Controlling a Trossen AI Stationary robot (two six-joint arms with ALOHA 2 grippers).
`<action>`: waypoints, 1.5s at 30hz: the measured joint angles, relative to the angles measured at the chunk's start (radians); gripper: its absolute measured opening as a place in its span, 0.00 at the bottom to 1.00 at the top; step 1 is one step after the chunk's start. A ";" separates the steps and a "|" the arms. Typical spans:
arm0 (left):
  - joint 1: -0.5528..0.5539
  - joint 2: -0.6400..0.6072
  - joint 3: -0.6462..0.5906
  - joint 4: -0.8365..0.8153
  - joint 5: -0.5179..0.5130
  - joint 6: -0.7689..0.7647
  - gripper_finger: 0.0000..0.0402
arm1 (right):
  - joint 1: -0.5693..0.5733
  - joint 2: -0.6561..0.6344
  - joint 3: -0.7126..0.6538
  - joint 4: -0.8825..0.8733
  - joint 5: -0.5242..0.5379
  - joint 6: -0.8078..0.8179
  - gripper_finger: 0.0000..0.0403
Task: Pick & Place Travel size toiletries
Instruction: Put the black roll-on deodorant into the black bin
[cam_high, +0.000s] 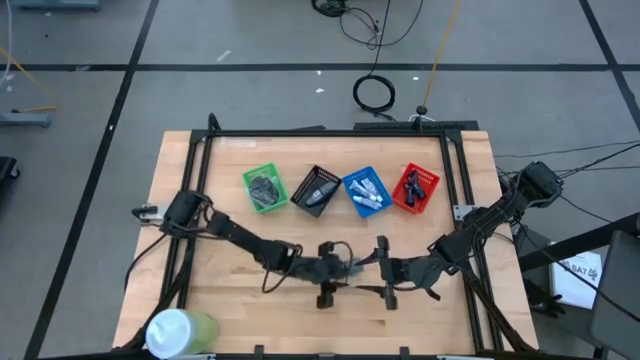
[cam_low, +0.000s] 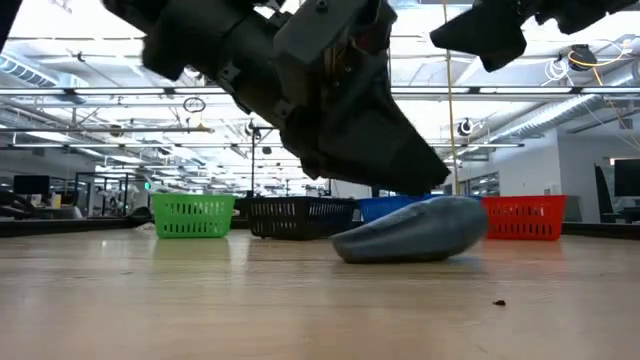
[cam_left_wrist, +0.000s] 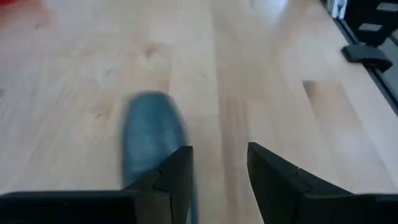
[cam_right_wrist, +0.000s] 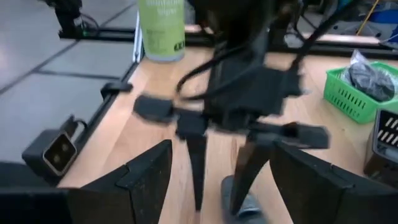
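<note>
I think the grey oval bottle (cam_left_wrist: 149, 140) can slip away at 9 o'clock, because it lies beside my left fingers (cam_left_wrist: 180, 171) on the desk (cam_left_wrist: 261, 74), not between them. They stand half apart on nothing. At 3 o'clock my right fingers (cam_right_wrist: 298, 174) wait, wide apart and empty.

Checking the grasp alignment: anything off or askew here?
Yes. In the left wrist view the grey oval bottle lies beside the left gripper, outside one finger, not in the gap between them. Bare table shows in that gap. The baskets look tidy.
</note>
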 joint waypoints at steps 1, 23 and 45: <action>0.011 -0.003 -0.001 -0.010 0.029 -0.005 0.37 | 0.000 0.000 0.000 -0.017 0.000 0.004 0.64; -0.192 -0.569 -0.034 -0.544 -0.541 0.087 0.37 | -0.225 0.131 0.112 -0.377 -0.198 -0.059 0.70; -0.186 -0.594 -0.075 -0.634 -0.611 -0.014 0.37 | -0.317 0.358 0.161 -0.382 -0.368 -0.124 0.65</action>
